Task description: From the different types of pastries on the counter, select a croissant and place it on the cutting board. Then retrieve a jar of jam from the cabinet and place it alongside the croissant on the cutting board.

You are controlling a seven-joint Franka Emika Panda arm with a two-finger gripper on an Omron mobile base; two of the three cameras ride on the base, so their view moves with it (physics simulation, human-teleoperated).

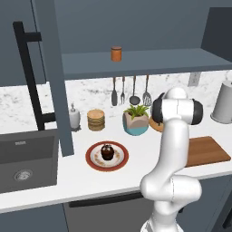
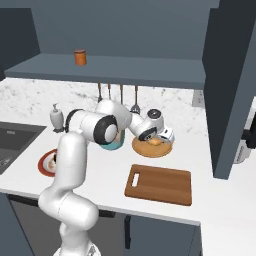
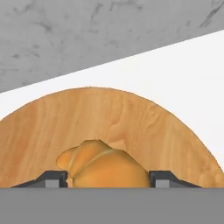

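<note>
the pincer (image 3: 107, 178) sat low over the round wooden plate (image 2: 142, 149) at the back of the worktop (image 2: 107, 172), its two fingertips (image 3: 56, 178) pressed against either side of the golden croissant (image 3: 105, 164), grasping it while it lay on the plate. the cutting board (image 2: 159, 183) lay bare just in front of the plate, and the jar of jam (image 2: 80, 57) stood on the cabinet shelf (image 2: 125, 67) above.

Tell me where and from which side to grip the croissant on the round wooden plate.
Grip the croissant across its thick middle, coming from above, as the gripper does now with one fingertip on each flank. It lies flat on the round plate, so the sides are free and its tapered ends would probably slip.
</note>
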